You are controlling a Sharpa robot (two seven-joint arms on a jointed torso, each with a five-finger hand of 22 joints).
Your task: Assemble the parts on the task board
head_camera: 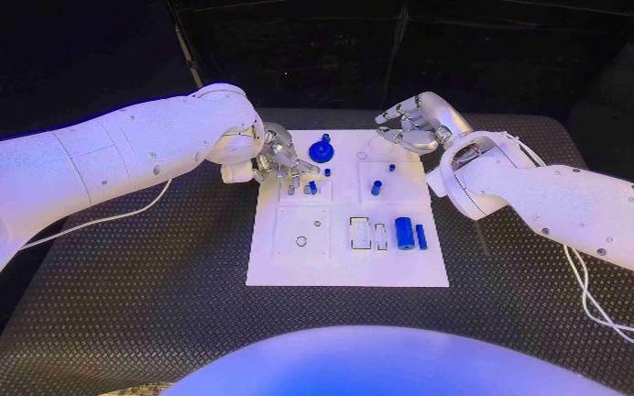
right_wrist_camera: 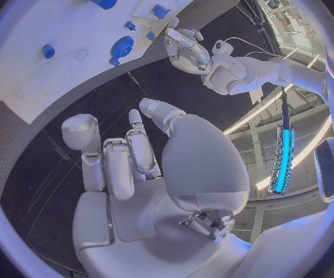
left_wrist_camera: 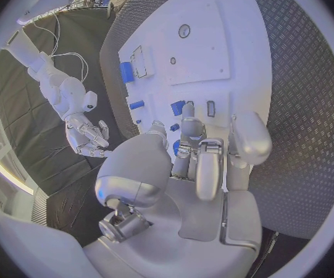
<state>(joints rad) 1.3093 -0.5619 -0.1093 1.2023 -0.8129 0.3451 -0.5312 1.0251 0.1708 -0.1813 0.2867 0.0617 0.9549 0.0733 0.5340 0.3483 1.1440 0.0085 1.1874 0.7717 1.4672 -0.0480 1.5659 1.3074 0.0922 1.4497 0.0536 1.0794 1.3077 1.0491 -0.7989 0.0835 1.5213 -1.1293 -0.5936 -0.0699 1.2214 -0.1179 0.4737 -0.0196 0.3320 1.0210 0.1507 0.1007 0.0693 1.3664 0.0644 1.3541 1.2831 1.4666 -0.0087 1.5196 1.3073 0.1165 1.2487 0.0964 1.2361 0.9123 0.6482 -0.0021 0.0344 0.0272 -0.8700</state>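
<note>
Left hand [head_camera: 275, 159] over white task board [head_camera: 346, 272] far-left corner, fingertips [left_wrist_camera: 188, 111] at small blue peg [left_wrist_camera: 178, 107]; grasp unclear. Right hand [head_camera: 412, 126] empty, fingers loosely curled, off far-right corner. Risk: fingers knock neighbouring blue pieces.

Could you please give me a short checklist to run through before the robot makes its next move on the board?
1. White task board lies flat and square on the black table: ok.
2. Silver left hand is over the board's far left part, fingers down by small blue pieces: ok.
3. Left hand already holds a piece: cannot tell, its fingers hide the contact.
4. Silver right hand is off the board's far right corner, holding nothing, fingers curled: ok.
5. Blue cylinder and blue gear-shaped piece lie free of both hands: ok.
</note>
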